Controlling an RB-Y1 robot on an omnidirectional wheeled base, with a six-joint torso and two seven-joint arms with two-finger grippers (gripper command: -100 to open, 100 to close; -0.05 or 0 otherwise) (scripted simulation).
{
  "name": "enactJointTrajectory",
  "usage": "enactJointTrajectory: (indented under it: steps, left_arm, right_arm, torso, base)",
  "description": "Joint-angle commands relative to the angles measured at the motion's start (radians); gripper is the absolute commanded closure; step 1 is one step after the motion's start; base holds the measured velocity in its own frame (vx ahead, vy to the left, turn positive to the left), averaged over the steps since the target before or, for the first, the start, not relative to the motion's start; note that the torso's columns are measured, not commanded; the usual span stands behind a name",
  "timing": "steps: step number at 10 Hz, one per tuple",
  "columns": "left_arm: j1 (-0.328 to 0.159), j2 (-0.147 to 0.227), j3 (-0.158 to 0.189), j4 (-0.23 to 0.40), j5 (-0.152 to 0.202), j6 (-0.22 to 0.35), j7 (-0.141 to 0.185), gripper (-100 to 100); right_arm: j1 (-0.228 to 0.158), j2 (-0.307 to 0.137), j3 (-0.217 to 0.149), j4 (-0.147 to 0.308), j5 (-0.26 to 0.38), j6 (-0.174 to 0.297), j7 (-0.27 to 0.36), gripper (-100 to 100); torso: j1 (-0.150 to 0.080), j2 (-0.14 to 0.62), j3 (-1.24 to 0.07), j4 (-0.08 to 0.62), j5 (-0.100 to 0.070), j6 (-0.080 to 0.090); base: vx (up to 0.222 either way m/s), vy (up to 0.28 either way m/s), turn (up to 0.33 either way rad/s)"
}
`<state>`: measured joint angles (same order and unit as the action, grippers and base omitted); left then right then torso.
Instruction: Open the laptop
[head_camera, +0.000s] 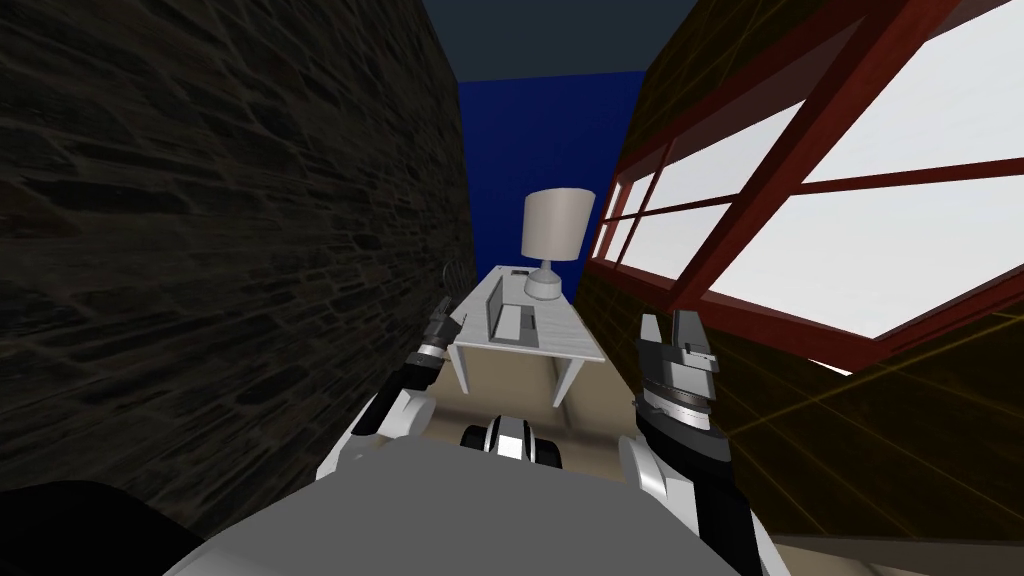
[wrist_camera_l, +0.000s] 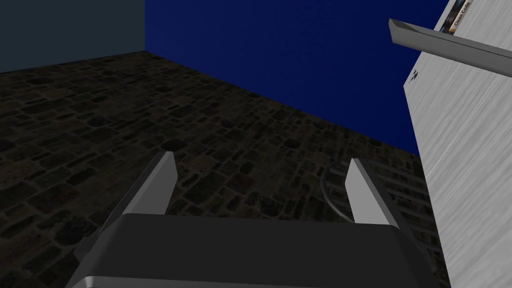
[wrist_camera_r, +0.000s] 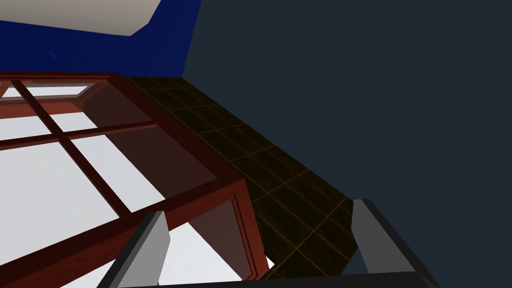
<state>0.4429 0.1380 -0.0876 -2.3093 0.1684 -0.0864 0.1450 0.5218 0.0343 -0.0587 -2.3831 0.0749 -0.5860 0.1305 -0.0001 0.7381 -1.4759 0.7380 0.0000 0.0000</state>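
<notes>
We are facing a white tabletop between a dark stone wall and a red-framed window, with a blue wall behind. The grey laptop is sitting near its front, before a lamp. Our left wrist view is catching the spine of a book. The left jaws and the right jaws are both standing apart.

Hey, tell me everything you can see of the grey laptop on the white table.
The plain grey laptop lies on the white wood-grained table, just in front of the grey-shaded lamp. Its flat base rests on the tabletop; its thin lid looks already raised, standing along the side nearer the dark stone wall. Screen and keys are too small to read. Nothing grips it: the open left hand is off the table's corner, apart from it.
</notes>
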Motion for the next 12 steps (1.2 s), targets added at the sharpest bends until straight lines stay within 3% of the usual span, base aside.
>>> enactJointTrajectory:
  steps: [1,8,12]
  left_arm:
    - [-0.003,0.003,-0.008,-0.003,0.016,0.058,0.019,-100]
    - [-0.014,0.002,-0.035,-0.007,0.066,0.238,0.079,-100]
    - [-0.02,-0.024,-0.05,-0.008,0.094,0.342,0.113,-100]
  right_arm:
    - [0.0,0.0,0.0,0.0,0.0,0.0,0.0,0]
    - [0.0,0.0,0.0,0.0,0.0,0.0,0.0,0]
    - [0.0,0.0,0.0,0.0,0.0,0.0,0.0,0]
  torso:
    - [0.0,0.0,0.0,0.0,0.0,0.0]
    - [0.0,-0.001,0.0,0.0,0.0,0.0]
    - [0.0,0.0,0.0,0.0,0.0,0.0]
  base:
    - [0.047,-0.014,0.002]
    - [0.057,-0.015,0.001]
    - [0.054,-0.018,0.001]
